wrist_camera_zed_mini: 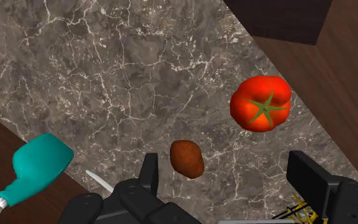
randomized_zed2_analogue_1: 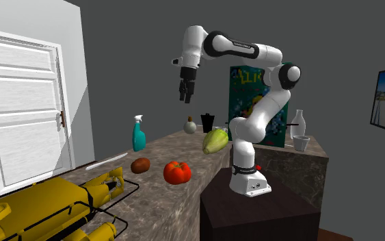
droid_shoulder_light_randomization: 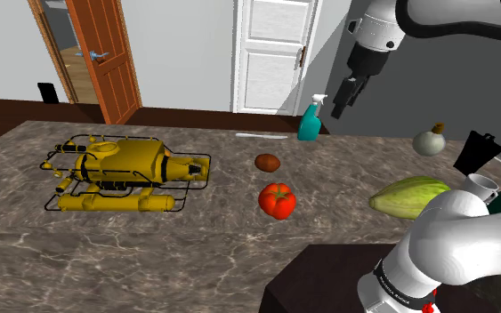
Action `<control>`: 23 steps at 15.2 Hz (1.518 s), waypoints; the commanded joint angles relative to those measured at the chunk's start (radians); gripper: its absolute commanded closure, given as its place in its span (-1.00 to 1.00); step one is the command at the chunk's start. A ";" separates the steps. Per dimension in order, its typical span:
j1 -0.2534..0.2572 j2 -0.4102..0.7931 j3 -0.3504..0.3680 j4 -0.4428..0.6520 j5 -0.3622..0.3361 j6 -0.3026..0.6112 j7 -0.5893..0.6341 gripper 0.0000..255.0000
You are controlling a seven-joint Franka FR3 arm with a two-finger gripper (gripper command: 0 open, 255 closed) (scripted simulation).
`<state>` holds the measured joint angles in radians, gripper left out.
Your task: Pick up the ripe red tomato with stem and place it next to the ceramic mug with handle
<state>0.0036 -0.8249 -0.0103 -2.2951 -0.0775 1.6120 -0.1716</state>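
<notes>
The red tomato with its green star-shaped stem lies on the dark marble counter, near its front edge. My black gripper hangs open high above the counter, pointing down, with nothing between its fingers. It is over the middle of the counter, to the right of the tomato and well away from the spray bottle. A black mug-like vessel stands at the shoulder view's far right. A pale cup stands close by, partly hidden by my arm.
A brown oval thing lies just behind the tomato. A teal spray bottle, a round vase and a yellow-green fruit stand rightward. A yellow submersible model occupies the shoulder view's left.
</notes>
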 commanded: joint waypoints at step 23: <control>-0.121 -0.221 0.946 -0.606 0.381 0.706 1.193 -1.00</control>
<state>-0.0897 -1.0746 0.8675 -2.9058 0.2866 2.2779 0.9488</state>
